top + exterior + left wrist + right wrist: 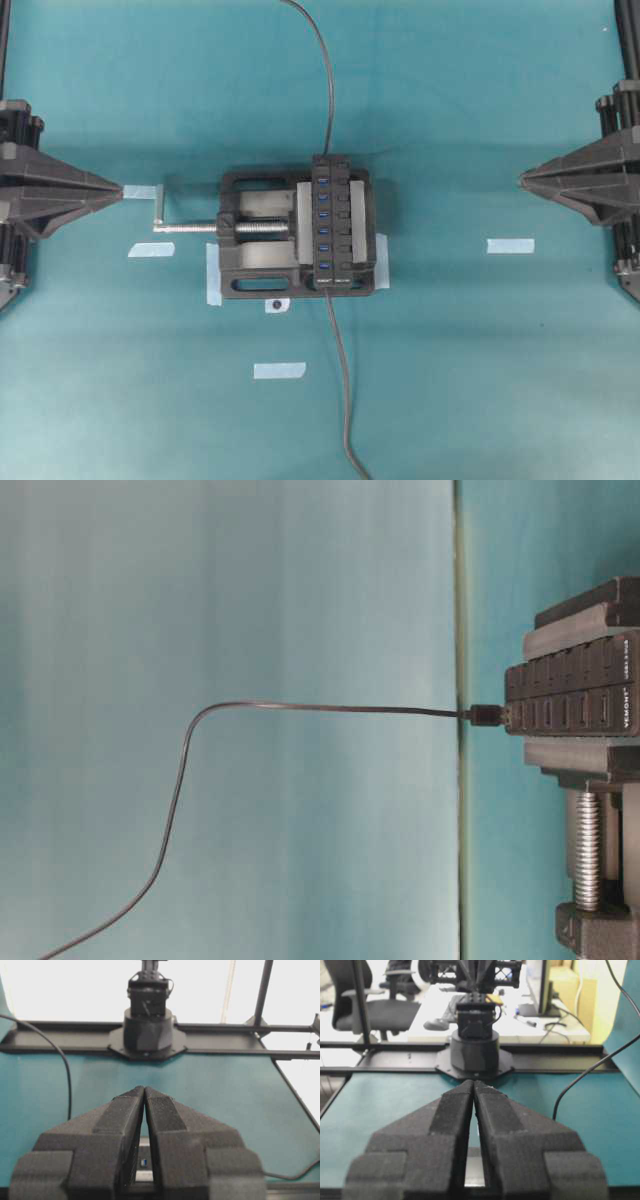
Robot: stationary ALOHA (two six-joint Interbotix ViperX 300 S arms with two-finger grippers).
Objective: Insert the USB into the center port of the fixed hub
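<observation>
Sitting clamped between the jaws of a black vise (262, 236), the fixed hub (335, 222) lies with its long axis running toward the top and bottom edges of the overhead view, its row of blue ports facing up and the center port (323, 216) unoccupied. The vise's silver screw handle (163, 212) sticks out to the left. One dark grey cable (322, 70) leaves the hub's far end and another (343, 390) leaves its near end; which of them ends in the USB I cannot tell, and no loose plug shows. Beneath all this lies a teal table (470, 370) with several strips of pale tape (510, 245). Well apart from the hub, the left gripper (118, 189) and right gripper (524, 178) hover at either side, each clenched with nothing held.
</observation>
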